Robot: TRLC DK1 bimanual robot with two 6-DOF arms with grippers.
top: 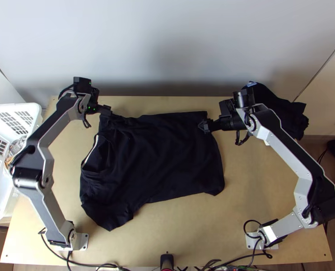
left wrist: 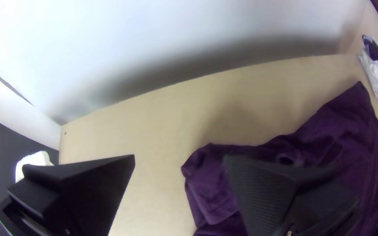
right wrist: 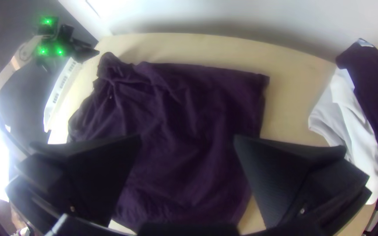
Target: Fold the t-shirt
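A dark t-shirt (top: pixel 154 158) lies spread on the table with wrinkles at its collar side, at the left. At its far left corner stands my left gripper (top: pixel 106 111); my right gripper (top: pixel 205 126) is above the shirt's far right part. In the left wrist view my left gripper (left wrist: pixel 180 159) is open, one finger over bare wood and the other over the bunched corner of the shirt (left wrist: pixel 211 183). The right wrist view has my right gripper (right wrist: pixel 188 142) open over the shirt (right wrist: pixel 189 113), with nothing held between its fingers.
A white basket (top: pixel 9 198) stands at the left edge of the table (top: pixel 221 235). Dark and white folded clothes (right wrist: pixel 351 118) lie at the far right, partly under the right arm in the top view. A pale wall (top: pixel 167 49) rises behind the table.
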